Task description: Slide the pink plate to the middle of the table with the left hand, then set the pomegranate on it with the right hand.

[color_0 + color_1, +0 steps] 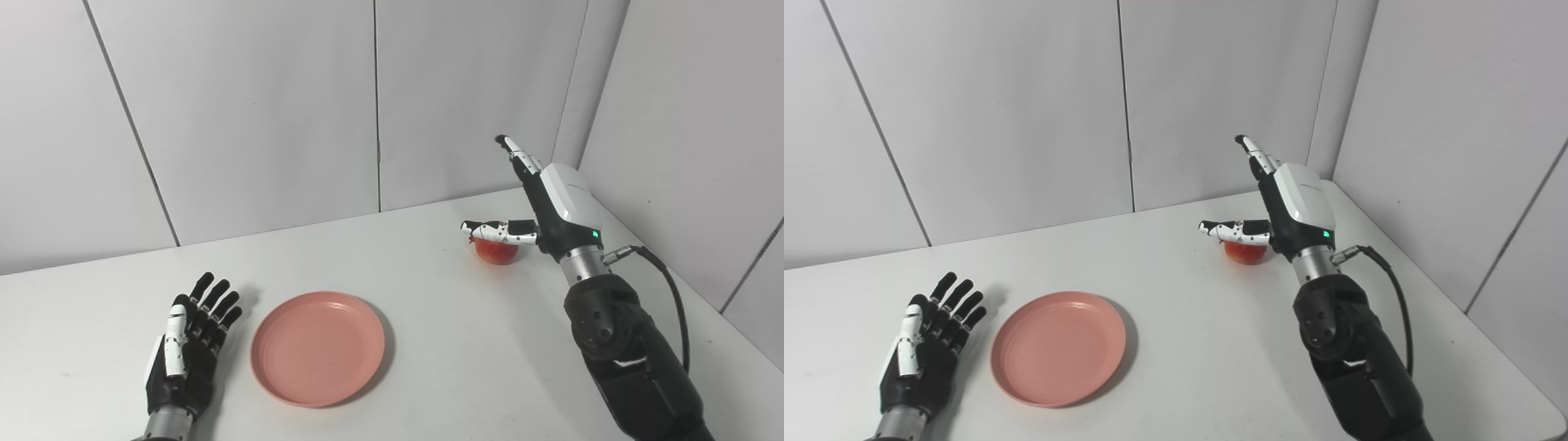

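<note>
The pink plate [317,346] lies flat on the white table [429,318], left of centre near the front. My left hand [187,346] rests open and empty just left of the plate, fingers spread, not touching it. The red pomegranate [496,251] sits on the table at the back right; it also shows in the right eye view [1244,252]. My right hand [539,196] is raised above and just to the right of it, open, fingers pointing up and thumb stretched out over the fruit's top. The hand hides part of the pomegranate.
Grey wall panels stand close behind the table and along its right side. A black cable [670,294] loops from the right wrist. The table's right edge [704,306] runs near the right arm.
</note>
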{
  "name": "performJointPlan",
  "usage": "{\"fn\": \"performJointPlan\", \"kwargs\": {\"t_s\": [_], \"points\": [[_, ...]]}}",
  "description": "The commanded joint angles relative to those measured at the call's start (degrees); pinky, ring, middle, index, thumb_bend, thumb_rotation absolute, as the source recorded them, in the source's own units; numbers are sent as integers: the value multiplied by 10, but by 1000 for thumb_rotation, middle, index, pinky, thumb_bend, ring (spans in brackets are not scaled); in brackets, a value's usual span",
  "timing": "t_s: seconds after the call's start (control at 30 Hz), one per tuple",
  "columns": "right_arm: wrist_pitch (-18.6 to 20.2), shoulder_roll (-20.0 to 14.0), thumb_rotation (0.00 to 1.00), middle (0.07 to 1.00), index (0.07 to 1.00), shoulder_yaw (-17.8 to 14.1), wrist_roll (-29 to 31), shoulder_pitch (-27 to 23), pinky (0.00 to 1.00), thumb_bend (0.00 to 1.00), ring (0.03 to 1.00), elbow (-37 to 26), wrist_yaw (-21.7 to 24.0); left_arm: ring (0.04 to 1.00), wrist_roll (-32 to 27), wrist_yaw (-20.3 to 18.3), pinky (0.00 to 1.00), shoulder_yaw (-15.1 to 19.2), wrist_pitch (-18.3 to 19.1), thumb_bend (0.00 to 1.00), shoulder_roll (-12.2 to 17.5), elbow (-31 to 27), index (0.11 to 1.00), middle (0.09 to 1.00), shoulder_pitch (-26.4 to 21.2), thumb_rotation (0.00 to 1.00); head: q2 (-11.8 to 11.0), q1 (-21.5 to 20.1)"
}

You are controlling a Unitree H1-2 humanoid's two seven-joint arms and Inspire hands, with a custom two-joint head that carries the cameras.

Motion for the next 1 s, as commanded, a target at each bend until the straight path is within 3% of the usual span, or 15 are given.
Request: {"fn": "performJointPlan", "kwargs": {"t_s": [0.0,0.23,0.53,0.97], "points": [[14,-18,453,929,952,-2,-19,-32,710,938,849,3,3,878,2,2,892,-1,12,348,7,6,880,888,4,1000,1,1],[19,-30,460,942,967,5,-27,-44,712,948,868,44,17,869,9,5,878,-4,11,347,8,3,870,879,3,1000,8,5],[28,-42,495,962,987,20,-21,-61,787,950,907,98,40,874,13,4,885,-9,8,356,12,1,875,884,5,1000,13,4],[15,-48,502,949,966,31,-3,-95,784,972,895,191,33,871,11,4,876,-9,8,366,15,0,873,882,6,1000,19,4]]}}
